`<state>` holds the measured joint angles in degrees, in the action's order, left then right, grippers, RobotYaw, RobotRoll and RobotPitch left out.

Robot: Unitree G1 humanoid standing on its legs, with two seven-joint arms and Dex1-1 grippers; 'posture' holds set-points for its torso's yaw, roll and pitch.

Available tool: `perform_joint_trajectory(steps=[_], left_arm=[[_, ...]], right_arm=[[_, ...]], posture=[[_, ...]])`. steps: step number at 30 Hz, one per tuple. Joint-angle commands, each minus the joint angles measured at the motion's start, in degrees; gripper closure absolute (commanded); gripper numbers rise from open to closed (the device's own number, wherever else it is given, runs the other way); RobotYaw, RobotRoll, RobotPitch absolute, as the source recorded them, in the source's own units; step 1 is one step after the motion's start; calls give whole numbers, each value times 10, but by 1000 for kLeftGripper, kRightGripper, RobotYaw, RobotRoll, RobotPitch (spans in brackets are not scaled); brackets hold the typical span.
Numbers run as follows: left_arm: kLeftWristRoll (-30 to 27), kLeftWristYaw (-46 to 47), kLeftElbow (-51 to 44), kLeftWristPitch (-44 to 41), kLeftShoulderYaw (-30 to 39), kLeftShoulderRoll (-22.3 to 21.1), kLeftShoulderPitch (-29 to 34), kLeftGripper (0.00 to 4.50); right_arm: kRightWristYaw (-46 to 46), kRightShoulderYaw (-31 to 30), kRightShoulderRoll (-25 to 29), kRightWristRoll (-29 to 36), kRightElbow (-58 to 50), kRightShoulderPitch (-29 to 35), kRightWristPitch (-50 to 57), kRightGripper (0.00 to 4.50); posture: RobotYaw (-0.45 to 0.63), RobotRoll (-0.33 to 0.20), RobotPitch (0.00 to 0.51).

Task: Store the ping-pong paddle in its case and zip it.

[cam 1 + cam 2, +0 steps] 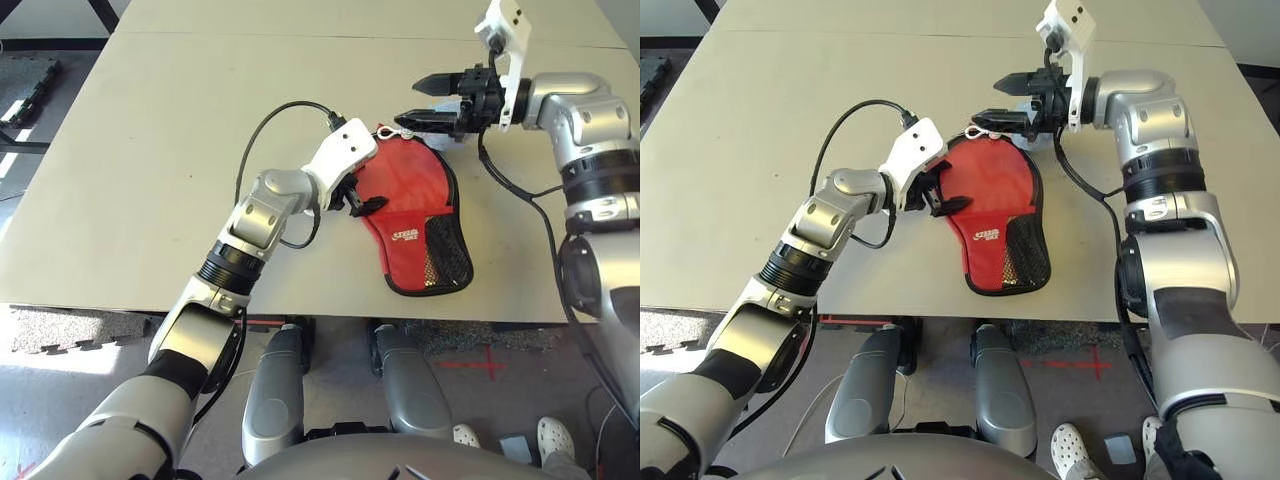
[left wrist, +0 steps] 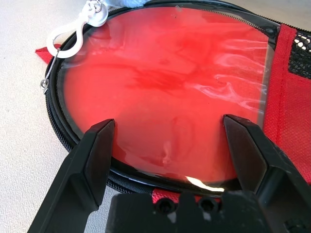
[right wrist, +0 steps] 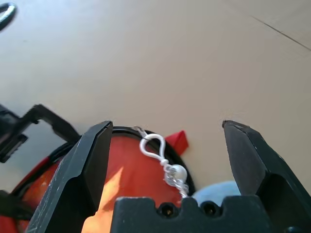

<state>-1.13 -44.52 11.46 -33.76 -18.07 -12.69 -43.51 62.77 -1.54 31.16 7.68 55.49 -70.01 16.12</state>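
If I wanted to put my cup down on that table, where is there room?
The table is bare to the left of the left arm and along the far side beyond the case. It is crowded around the case, where the left gripper and right gripper work.

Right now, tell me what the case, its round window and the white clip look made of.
The case: red woven fabric, black trim, mesh pocket. The round window: glossy clear film, probably vinyl, judging by wrinkled reflections. The white clip: smooth, likely plastic.

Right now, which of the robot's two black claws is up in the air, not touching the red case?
The right gripper. It hangs open above the far end of the red fabric paddle case, over its white clip. The left gripper sits open on the case's side edge.
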Motion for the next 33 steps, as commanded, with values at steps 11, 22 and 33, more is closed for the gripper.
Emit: perform_joint_trajectory(steps=[11, 22, 33], left_arm=[[11, -8, -3, -50, -45, -9, 51, 45], [12, -8, 5, -46, -46, -8, 43, 45], [13, -7, 22, -36, -46, -4, 34, 0]], right_arm=[[-98, 43, 25, -22, 155, -20, 16, 0], [-68, 61, 30, -17, 156, 3, 111, 0], [-57, 69, 60, -25, 147, 7, 126, 3049]], posture=[[-35, 0, 278], [-39, 0, 275], [-49, 0, 273]])
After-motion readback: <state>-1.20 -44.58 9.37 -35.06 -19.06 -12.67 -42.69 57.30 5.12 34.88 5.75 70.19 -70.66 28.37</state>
